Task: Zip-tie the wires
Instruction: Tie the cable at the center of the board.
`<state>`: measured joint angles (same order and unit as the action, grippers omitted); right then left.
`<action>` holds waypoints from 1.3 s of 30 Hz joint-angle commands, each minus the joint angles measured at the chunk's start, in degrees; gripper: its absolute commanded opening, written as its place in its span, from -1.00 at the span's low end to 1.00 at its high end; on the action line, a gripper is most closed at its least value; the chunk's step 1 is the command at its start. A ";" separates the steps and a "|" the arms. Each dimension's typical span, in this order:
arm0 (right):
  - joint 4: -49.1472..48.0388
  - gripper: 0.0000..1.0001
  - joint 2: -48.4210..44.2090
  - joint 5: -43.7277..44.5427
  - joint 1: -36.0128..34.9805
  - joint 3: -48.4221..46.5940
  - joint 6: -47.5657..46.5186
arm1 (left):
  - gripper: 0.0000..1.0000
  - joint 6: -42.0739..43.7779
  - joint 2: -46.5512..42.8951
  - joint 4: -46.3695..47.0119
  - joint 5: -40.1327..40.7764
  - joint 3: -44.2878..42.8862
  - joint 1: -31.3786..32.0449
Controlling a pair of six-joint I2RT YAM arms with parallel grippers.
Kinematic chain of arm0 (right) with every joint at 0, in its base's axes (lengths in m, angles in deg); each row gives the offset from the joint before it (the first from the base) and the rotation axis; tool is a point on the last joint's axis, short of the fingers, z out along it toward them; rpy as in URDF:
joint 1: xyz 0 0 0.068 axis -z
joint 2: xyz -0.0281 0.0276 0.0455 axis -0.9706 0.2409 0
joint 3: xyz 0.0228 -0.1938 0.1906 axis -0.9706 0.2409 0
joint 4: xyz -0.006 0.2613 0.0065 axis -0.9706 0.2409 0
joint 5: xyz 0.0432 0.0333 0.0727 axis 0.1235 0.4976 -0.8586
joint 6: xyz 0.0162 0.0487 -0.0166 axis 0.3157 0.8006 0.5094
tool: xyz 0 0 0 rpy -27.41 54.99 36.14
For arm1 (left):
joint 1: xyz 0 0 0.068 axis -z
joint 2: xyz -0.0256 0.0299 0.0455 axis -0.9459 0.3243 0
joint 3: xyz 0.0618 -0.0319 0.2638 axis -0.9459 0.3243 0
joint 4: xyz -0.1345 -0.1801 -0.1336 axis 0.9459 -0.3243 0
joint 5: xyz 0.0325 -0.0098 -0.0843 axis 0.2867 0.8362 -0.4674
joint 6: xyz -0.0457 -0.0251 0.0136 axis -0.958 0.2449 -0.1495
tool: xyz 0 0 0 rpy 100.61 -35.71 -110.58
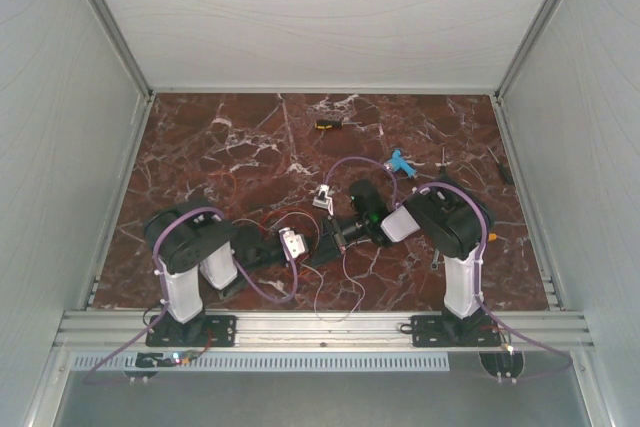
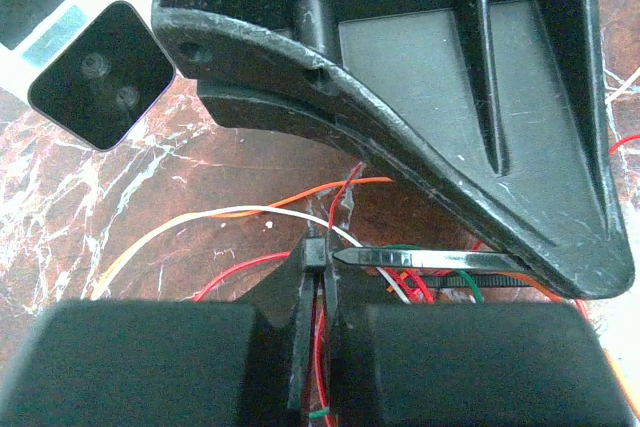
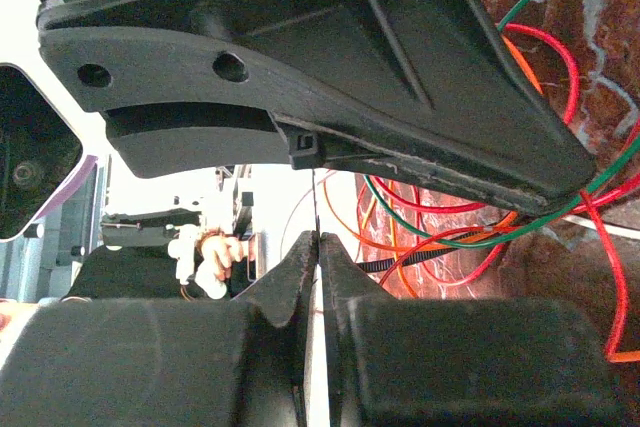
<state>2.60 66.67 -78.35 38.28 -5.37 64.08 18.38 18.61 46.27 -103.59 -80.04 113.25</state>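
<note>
Left fingers (image 2: 268, 347): pressed together, pinching the black zip tie (image 2: 430, 265) just below its head (image 2: 315, 251).
Right fingers (image 3: 268, 322): pressed together on a thin dark strand (image 3: 313, 202) that rose straight out of the slit between them. I judged it to be the tie's strap seen edge-on, but could not be sure.
Strap tip (image 2: 342, 257): in my left wrist view the pointed end lay just beside the head, on its right, aimed at it. I could not tell whether it had entered the head.
Long axis: the strap ran flat across that view, from the head off to the right, until black housing hid it.
Wires (image 2: 412, 289): red, white, orange and green strands lay on the marble surface (image 2: 90, 197) behind and under the strap, bunched at the right and fanning out to the left. I could not tell whether the strap went round them.
Nearer arm: my left fingers were at the head, so I judged that drawing the tip through would fall to my right.
Left wrist view alone: showed the head and the tip side by side.
Right wrist view alone: showed the looped bunch of wires close on the right of my fingers.
Top view alone: showed both my arms meeting mid-surface with strands trailing toward the near edge, and a blue tool (image 1: 402, 162) well apart. The tie was too small to make out.
</note>
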 commanded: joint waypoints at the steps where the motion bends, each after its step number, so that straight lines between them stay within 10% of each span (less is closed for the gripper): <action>1: 1.41 -1.00 -1.42 -0.38 -0.46 -0.95 -1.43 | -1.00 0.85 -0.50 14.68 -0.75 -0.09 0.31; 39: 10.10 -1.00 -4.50 1.76 -0.12 -1.88 -8.41 | -1.00 -0.31 -0.48 14.68 0.22 -0.26 0.28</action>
<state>12.45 63.94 -76.58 38.24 -7.49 56.45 17.95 18.61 46.27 -103.00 -80.04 113.25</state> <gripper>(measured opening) 0.005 0.003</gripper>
